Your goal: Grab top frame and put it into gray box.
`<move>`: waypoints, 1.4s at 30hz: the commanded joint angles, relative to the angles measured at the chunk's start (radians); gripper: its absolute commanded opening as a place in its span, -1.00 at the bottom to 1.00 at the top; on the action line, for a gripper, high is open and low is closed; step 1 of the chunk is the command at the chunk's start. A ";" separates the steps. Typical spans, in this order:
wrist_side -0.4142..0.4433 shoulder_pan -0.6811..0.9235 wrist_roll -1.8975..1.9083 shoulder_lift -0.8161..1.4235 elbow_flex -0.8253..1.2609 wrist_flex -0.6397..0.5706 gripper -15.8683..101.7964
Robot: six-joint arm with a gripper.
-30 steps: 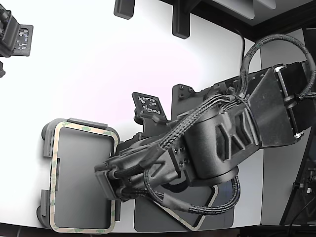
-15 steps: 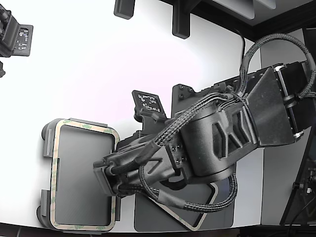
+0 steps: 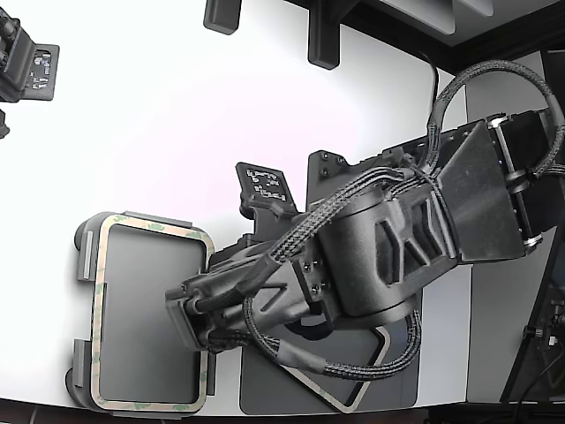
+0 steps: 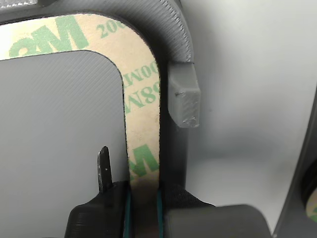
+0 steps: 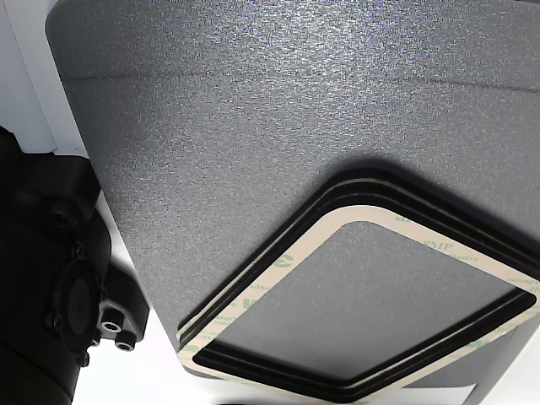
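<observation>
The top frame [image 3: 99,318], beige with green print, lies on the light gray box [image 3: 84,249] at the exterior view's lower left. My gripper [image 3: 201,340] reaches over the frame's right-hand edge in that view, with its fingertips hidden under the wrist. In the wrist view the gripper [image 4: 142,201] is shut on the frame's strip [image 4: 141,99]. The strip runs between the two teal-lined fingers [image 4: 111,203]. The strip lies just inside the box's wall, beside a raised tab [image 4: 184,94]. The box floor [image 4: 59,139] shows through the frame's open centre.
A dark gray mat [image 5: 253,101] holds a stack of similar beige frames edged in black [image 5: 253,295]; it shows partly under the arm [image 3: 353,389]. A black tag plate [image 3: 269,187] stands behind the arm. Black fixtures [image 3: 322,40] line the far edge, and another device [image 3: 26,66] is at the upper left.
The gripper has stayed almost where it was in the exterior view, with the frame. The frame sits much as before on the gray box.
</observation>
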 commanded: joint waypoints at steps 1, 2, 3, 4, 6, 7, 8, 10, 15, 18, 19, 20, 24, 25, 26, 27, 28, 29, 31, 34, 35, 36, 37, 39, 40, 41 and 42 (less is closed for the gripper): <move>0.000 -0.015 -0.002 0.018 -0.020 0.011 -0.94; 0.002 -0.015 -0.002 0.017 -0.020 0.011 -0.94; 0.002 -0.015 -0.002 0.017 -0.020 0.011 -0.94; 0.002 -0.015 -0.002 0.015 -0.020 0.011 -0.94; 0.000 -0.015 -0.002 0.014 -0.020 0.011 -0.94; 0.000 -0.015 -0.002 0.014 -0.020 0.011 -0.94; 0.000 -0.015 -0.002 0.012 -0.021 0.011 -0.94; -0.002 -0.015 -0.002 0.008 -0.023 0.011 -0.94; -0.002 -0.015 -0.002 0.005 -0.026 0.011 -0.94; -0.003 -0.015 -0.002 0.003 -0.026 0.011 -0.94; -0.005 -0.015 -0.002 0.002 -0.026 0.011 -0.94; -0.006 -0.015 -0.002 0.000 -0.028 0.011 -0.94; -0.008 -0.015 -0.002 -0.005 -0.032 0.011 -0.94; -0.008 -0.015 -0.002 -0.005 -0.032 0.011 -0.94; -0.008 -0.015 -0.002 -0.005 -0.034 0.011 -0.94; -0.008 -0.015 -0.003 -0.006 -0.034 0.011 -0.94; -0.008 -0.015 -0.003 -0.006 -0.035 0.011 -0.94; -0.008 -0.015 -0.003 -0.008 -0.035 0.011 -0.94; -0.009 -0.015 -0.003 -0.008 -0.037 0.011 -0.93; -0.011 -0.015 0.000 -0.008 -0.034 0.011 -0.93; -0.011 -0.015 0.002 -0.008 -0.034 0.011 -0.93; -0.011 -0.015 0.002 -0.008 -0.032 0.011 -0.93; -0.011 -0.015 0.002 -0.008 -0.031 0.011 -0.93; -0.011 -0.015 0.002 -0.008 -0.031 0.011 -0.93; -0.009 -0.015 0.002 -0.009 -0.031 0.011 -0.93; -0.008 -0.015 0.002 -0.009 -0.032 0.011 -0.91; -0.003 -0.015 0.002 -0.009 -0.034 0.011 -0.88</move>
